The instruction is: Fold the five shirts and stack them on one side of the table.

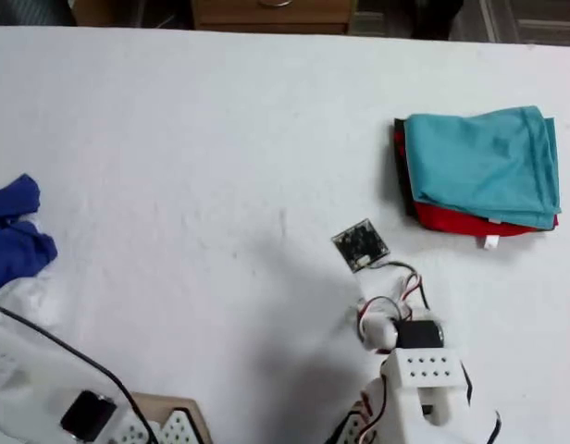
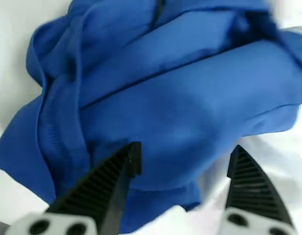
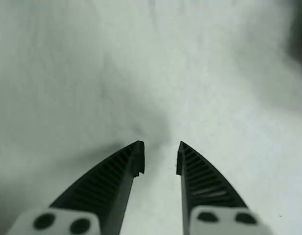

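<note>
Lying crumpled at the worktop's edge, the bright blue fabric shirt (image 2: 180, 98) sits directly below the left end effector (image 2: 185, 149). This end effector is spread wide, with the cloth showing between its black ribbed fingers (image 2: 116, 171); nothing is gripped. The right end effector (image 3: 160, 144) is parted by a narrow gap and holds nothing, above the bare white worktop (image 1: 220, 139). Well apart from it, a folded teal shirt (image 1: 479, 162) rests on a folded red shirt (image 1: 452, 220), forming one stack.
</note>
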